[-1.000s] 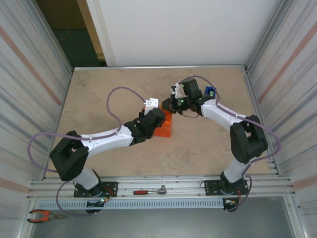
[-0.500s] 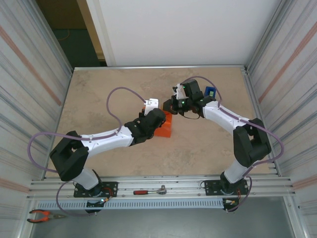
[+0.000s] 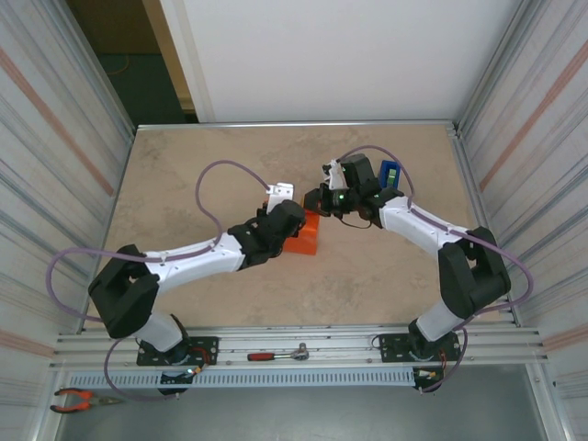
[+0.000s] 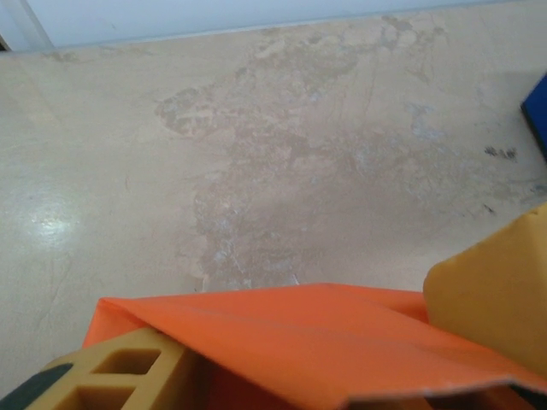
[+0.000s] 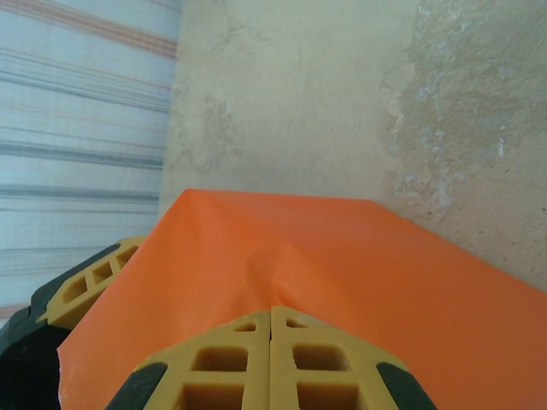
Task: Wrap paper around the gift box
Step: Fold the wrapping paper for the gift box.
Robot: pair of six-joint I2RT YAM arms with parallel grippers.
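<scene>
The left gripper (image 4: 314, 342), arm stretched low toward the table (image 3: 184, 175) centre, clasps the wrapped box (image 3: 306, 241). The right gripper (image 5: 271, 340), elbow bent, jaws together, presses the paper (image 5: 359, 256).

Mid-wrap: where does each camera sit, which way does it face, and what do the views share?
Top external: above and behind the bases, looking down at the table; both arms show, with the left hand and right hand at the orange parcel.
Left wrist: on the left arm, facing low across the parcel toward the far wall; its fingers flank it.
Right wrist: on the right arm, looking along its shut fingers onto the parcel, with the side wall beyond.
Shared: all three show the parcel.
</scene>
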